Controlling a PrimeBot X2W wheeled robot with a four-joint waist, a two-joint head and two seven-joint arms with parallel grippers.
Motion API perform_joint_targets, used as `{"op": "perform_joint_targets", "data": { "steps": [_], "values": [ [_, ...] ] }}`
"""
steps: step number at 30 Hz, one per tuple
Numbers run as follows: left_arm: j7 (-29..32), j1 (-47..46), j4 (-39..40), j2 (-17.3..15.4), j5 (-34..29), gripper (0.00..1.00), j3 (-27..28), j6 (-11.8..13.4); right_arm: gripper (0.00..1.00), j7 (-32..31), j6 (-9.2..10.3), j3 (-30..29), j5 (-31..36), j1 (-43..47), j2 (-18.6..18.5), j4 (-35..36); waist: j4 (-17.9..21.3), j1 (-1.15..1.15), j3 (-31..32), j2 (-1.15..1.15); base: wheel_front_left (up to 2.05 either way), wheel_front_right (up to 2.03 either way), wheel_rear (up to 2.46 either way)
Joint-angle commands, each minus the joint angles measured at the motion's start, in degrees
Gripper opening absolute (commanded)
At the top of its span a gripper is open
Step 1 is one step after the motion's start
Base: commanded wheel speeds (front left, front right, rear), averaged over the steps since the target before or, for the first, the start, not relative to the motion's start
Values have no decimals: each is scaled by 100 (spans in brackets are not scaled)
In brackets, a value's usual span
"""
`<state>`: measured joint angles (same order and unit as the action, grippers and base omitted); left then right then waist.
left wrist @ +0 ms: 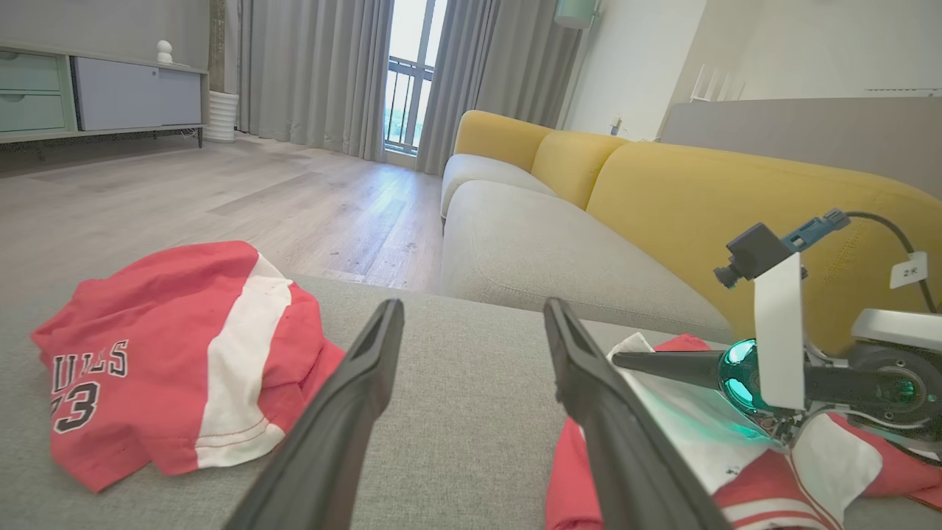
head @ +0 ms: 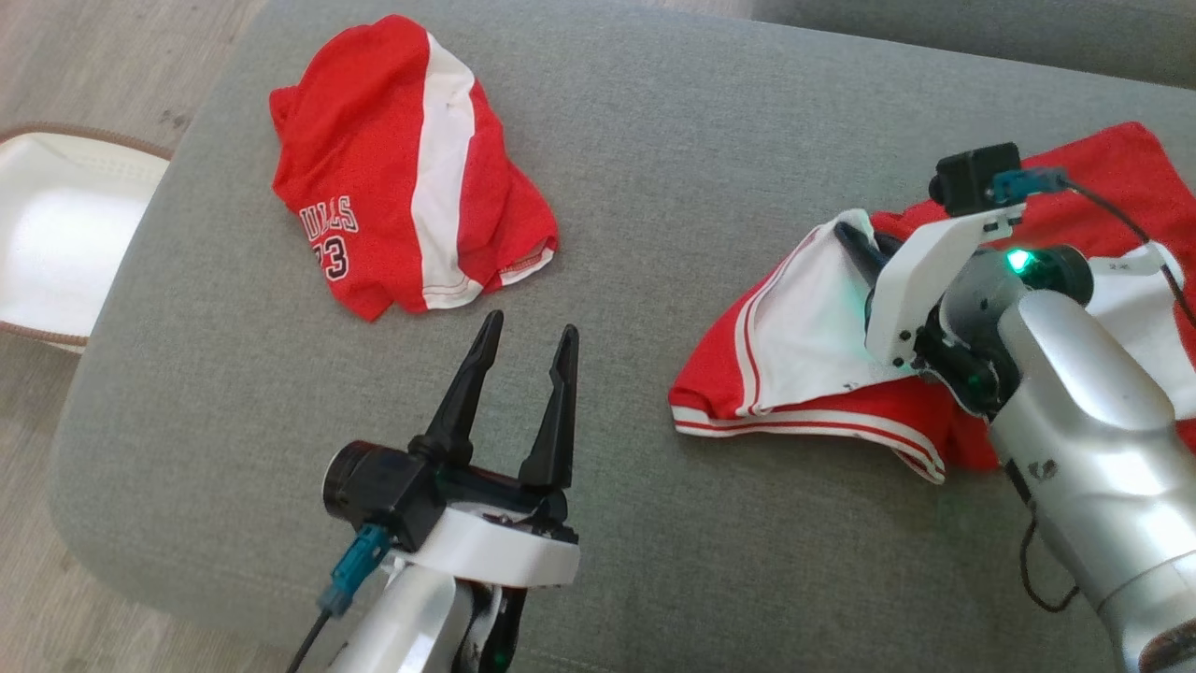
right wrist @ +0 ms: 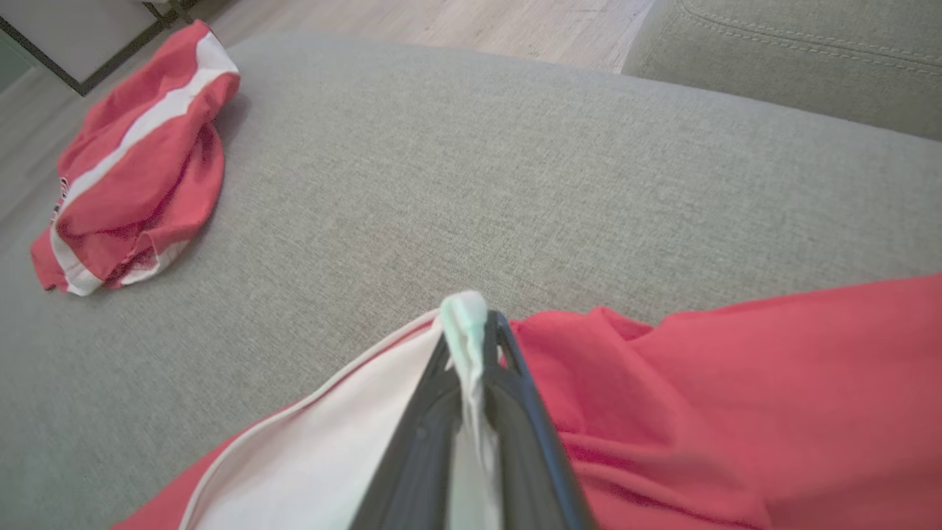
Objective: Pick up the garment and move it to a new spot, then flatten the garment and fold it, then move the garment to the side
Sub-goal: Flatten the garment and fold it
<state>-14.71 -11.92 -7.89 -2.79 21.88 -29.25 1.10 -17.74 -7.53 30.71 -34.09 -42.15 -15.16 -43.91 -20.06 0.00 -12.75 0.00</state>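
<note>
Task was barely started, by my read. My R gripper (right wrist: 475,331) was clamped together on a white fold of the red-and-white garment (head: 804,327), w/ a tuft of cloth poking out past the tips. The rest of that garment lay rumpled on the right side of the grey cushion (head: 654,140), running off to the right behind my forearm. So the pinch was made, but I saw no lift yet. Left to do: pick up, carry to a new spot, flatten, fold, then move aside.

My L gripper (head: 531,327) hung near-centre over bare cushion, fingers wide apart, holding nothing.

A second piece, a crumpled red Bulls garment (head: 392,187), sat at the far left, well apart from mine. I couldn't tell if it was shorts or a jersey.

Room & edges:
- Best open patch was the bare middle of the cushion, btwn the two garments, and the far strip beyond it.
- Cushion's left edge curved down to the wood floor (head: 93,56), where a white brown-rimmed container (head: 56,234) sat just beside it.
- Near edge ran just under my L gripper, so not much margin that way.
- Far right, a gap, then the yellow-backed sofa (left wrist: 736,199).

I judged the middle the safest place to spread it, provided my L arm cleared out first.
</note>
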Motion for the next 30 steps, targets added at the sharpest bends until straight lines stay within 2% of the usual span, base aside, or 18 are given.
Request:
{"op": "perform_joint_targets", "data": {
  "steps": [1,5,9,12,16,19,24,25,30],
  "values": [
    [-29,-218,160,-9,52,100,169,40,0,22,4,42,-193,-264,-2,185,25,0,19,0,0,0,0],
    [-29,-200,147,-9,59,100,173,40,0,107,4,-90,-597,-599,62,114,69,0,68,0,0,0,0],
    [-29,-161,123,-9,77,100,176,21,0,495,4,-588,-813,-1311,254,-168,65,0,147,0,0,0,0],
    [-29,-132,129,-9,163,100,172,7,0,1314,4,-1326,-763,-2122,382,-651,10,0,250,0,0,0,0],
    [-29,-54,86,-9,122,100,201,3,0,2787,4,-2107,-371,-3191,446,-1312,-43,0,441,0,0,0,0],
    [-29,48,59,-9,60,100,295,2,0,3224,4,-2386,81,-3680,437,-1539,0,0,596,0,0,0,0],
    [-29,203,67,-9,-21,100,476,-9,0,3270,4,-2667,916,-3421,642,-1244,180,0,763,0,0,0,0],
    [-29,203,67,-9,-21,100,476,-9,0,3270,4,-2667,916,-3421,642,-1244,180,0,763,0,0,0,0],
    [-29,294,66,-9,-54,100,490,-30,0,3272,4,-2775,1453,-2219,888,-752,346,0,921,0,0,0,0]
  ]
}}
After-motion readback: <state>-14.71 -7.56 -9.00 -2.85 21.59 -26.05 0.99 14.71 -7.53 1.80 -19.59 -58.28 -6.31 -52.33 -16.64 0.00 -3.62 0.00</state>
